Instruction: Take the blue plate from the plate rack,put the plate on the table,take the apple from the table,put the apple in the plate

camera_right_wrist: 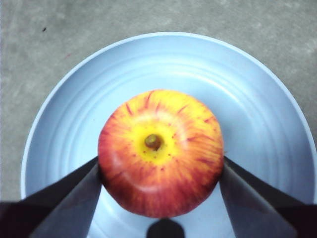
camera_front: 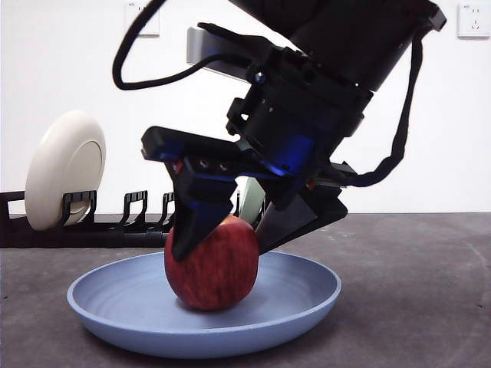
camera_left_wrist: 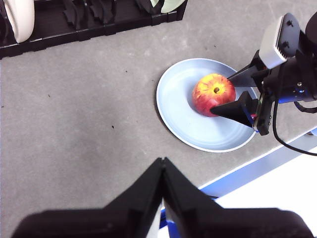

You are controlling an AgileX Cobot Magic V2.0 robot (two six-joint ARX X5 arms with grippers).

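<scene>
the apple point(camera_front: 212, 264) sits upright, stem up, in the blue plate point(camera_front: 115, 303), which lies flat on the table point(camera_front: 414, 276). in the right wrist view the apple point(camera_right_wrist: 161, 151) sits in the well of the plate point(camera_right_wrist: 257, 109), with bare blue floor showing between it and the raised rim wherever the jaws do not hide it.

the right gripper point(camera_front: 222, 230) comes down from above with one jaw on each side of the apple. its fingertips point(camera_right_wrist: 94, 171) reach the skin on both flanks, so the jaws are spread to the apple's width; whether they press or only touch cannot be told. the apple's base rests on the plate.

the left gripper point(camera_left_wrist: 162, 166) hangs well apart from the plate point(camera_left_wrist: 176, 99), its jaws pressed together and holding nothing. a broad stretch of bare table point(camera_left_wrist: 74, 109) lies between the plate and the plate rack point(camera_left_wrist: 59, 29). the table's near edge runs just beside the plate's rim.

in the front view the plate rack point(camera_front: 115, 222) stands behind the plate, holding a cream-white plate point(camera_front: 65, 165) upright at one end and a pale green plate point(camera_front: 252, 198), mostly hidden by the gripper.
</scene>
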